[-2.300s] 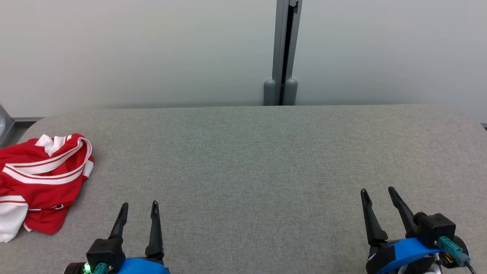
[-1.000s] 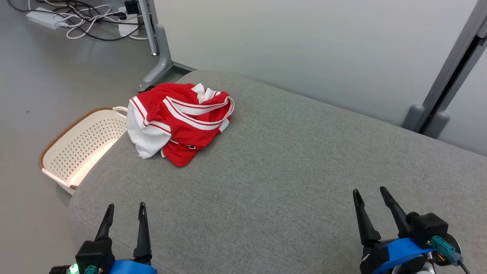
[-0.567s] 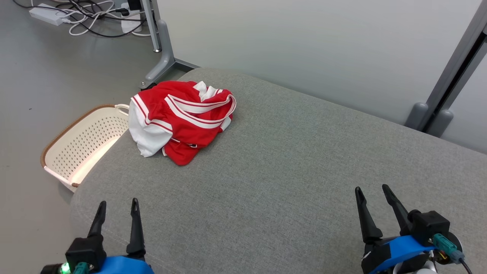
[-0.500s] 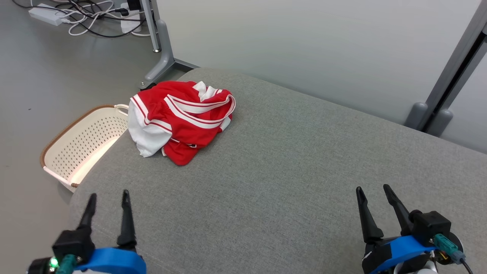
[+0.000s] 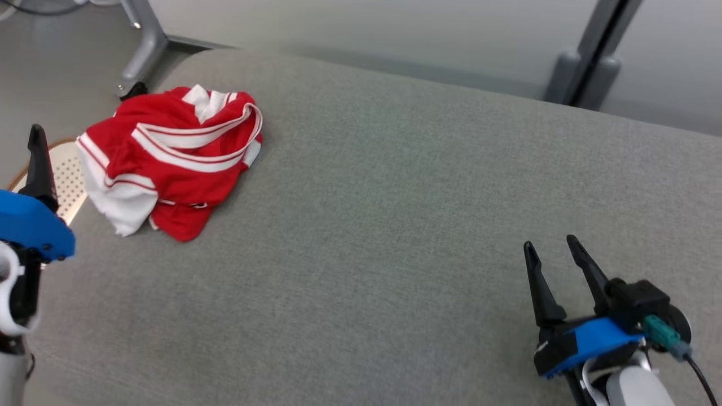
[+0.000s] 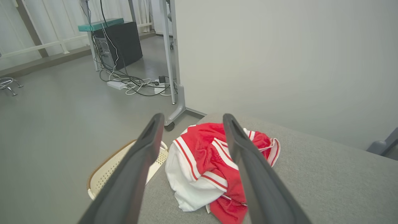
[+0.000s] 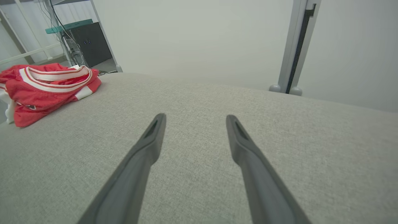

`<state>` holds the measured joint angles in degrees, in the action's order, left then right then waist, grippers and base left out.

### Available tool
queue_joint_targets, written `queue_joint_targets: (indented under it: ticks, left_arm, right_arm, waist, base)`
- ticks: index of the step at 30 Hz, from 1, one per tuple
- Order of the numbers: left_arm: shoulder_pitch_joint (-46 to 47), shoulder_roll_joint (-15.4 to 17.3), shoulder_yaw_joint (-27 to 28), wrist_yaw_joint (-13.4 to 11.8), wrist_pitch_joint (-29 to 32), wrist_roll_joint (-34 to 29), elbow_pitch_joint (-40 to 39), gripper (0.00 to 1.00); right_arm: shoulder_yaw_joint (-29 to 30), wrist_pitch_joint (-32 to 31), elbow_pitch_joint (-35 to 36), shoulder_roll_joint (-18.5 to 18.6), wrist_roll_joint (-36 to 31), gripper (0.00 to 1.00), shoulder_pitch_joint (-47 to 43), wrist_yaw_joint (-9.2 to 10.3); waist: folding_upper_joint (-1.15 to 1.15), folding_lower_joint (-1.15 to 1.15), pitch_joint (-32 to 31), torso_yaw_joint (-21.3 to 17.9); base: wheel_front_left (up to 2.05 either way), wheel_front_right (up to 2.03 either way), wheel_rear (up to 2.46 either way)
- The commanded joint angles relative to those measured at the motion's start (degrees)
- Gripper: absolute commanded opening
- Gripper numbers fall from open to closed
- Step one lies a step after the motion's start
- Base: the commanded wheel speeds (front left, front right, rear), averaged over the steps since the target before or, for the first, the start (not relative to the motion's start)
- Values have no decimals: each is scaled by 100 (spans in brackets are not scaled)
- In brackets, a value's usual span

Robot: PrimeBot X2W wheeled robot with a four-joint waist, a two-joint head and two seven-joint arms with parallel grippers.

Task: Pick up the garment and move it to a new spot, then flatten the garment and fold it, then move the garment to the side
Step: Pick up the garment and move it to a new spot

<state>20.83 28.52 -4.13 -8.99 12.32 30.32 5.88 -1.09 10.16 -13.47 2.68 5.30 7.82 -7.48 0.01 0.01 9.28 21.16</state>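
Head view, garment [image 5: 169, 158] lying at ten o'clock by table [image 5: 395, 225] edge, left gripper [image 6: 190, 119] and right gripper [image 5: 549, 242] gaping empty, room stretching to three o'clock.

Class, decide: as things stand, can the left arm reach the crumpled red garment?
Probably yes: the left gripper stands open, pointed at the garment, with nothing between them on the table.
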Motion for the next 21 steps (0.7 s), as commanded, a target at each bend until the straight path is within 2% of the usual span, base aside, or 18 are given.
queue_joint_targets:
  ticks: [1,9,12,16,21]
  left_arm:
    - [198,100,76,40,209,112,169,100]
    - [533,716,592,-43,1059,555,730,100]
    - [635,914,730,108,1192,702,1076,100]
    - [693,1032,723,166,1482,832,1471,100]
    - [808,887,680,82,1562,907,1881,100]
  right_arm:
    - [-4,-55,92,35,-64,100,101,-3]
    - [-103,-256,607,33,-194,100,358,-3]
    - [-23,-332,755,35,-216,100,378,-3]
    - [98,-373,917,34,-265,100,393,-3]
    - [117,-384,1014,35,-283,100,460,-3]
  waist:
    - [-1,-1,128,-148]
    - [-1,-1,1051,-1034]
    - [-1,-1,1388,-1245]
    - [-1,-1,1687,-1395]
    - [-1,-1,1808,-1436]
  base:
    - [0,0,0]
    - [0,0,0]
    - [0,0,0]
    - [0,0,0]
    - [0,0,0]
